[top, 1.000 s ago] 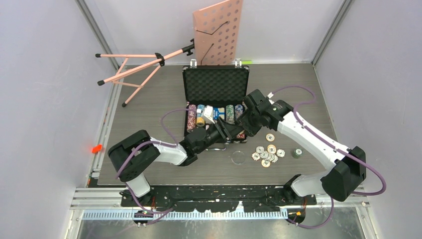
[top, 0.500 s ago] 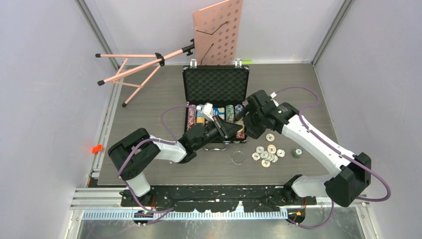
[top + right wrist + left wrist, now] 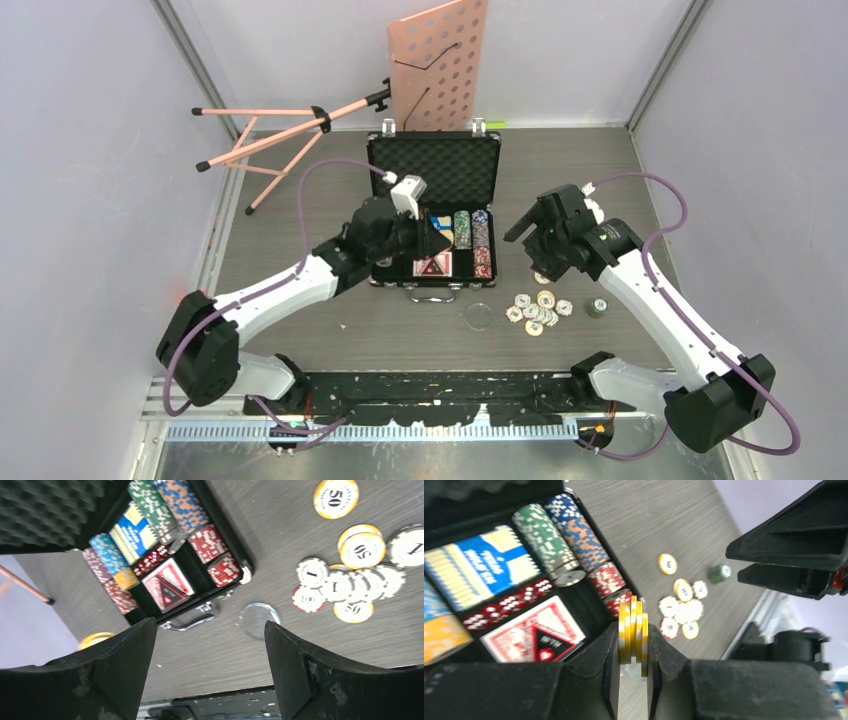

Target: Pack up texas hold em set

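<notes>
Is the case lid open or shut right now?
Open. The lid is swung back; the chip rows and card deck below it lie exposed.

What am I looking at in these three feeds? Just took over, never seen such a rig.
Two robot arms, each ending in a two-finger gripper, are bolted at the near edge of a table. The wide picture looks down from above and behind them. The other two come from a camera on each wrist, so the dark shapes at the bottom are that arm's own fingers. The open black briefcase holds rows of poker chips, card decks and red dice. Near its front right corner lie loose chips, a green chip and a clear disc. A pink music stand is at the back. The left gripper pinches a stack of yellow chips above the briefcase. The right gripper is open and holds nothing.
</notes>
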